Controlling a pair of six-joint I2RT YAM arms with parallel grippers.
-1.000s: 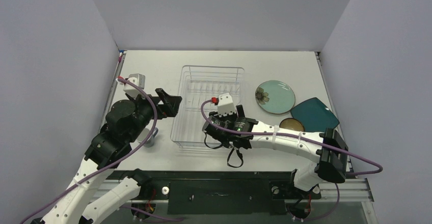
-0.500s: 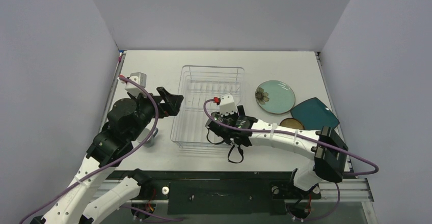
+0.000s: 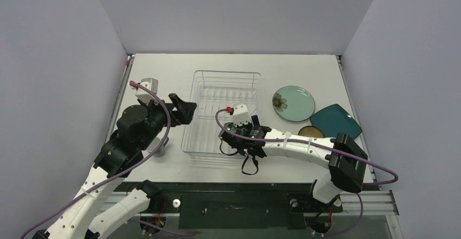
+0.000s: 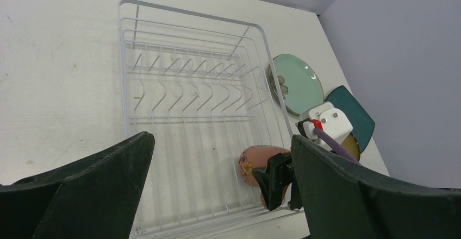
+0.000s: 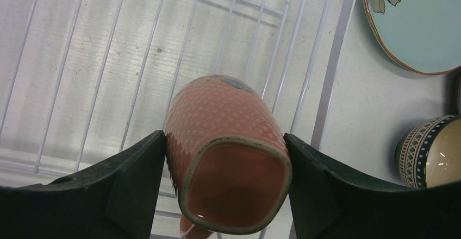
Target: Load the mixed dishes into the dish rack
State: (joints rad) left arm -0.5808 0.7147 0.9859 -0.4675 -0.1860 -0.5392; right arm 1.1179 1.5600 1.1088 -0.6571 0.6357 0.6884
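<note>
My right gripper (image 5: 225,182) is shut on the salmon-orange mug (image 5: 225,136), one finger on each side of its body. It holds the mug tilted, mouth toward the camera, inside the near right corner of the dish rack (image 5: 330,81). In the left wrist view the mug (image 4: 254,162) sits low in the dish rack (image 4: 190,16). My left gripper (image 4: 223,195) is open and empty, above the rack's left side (image 3: 185,108). The pale teal plate (image 3: 293,103), dark teal plate (image 3: 336,120) and brown bowl (image 3: 311,132) lie right of the rack (image 3: 226,72). The grey-blue mug (image 3: 159,148) stands left of it, partly under my left arm.
The rack's upright prongs (image 4: 185,92) run across its far half. Grey walls close in the table on three sides. The right arm (image 3: 293,146) stretches across the table's near right, beside the bowl.
My right gripper has moved a little left and deeper into the rack's near right corner with the mug. My left gripper has edged slightly right, still open.
</note>
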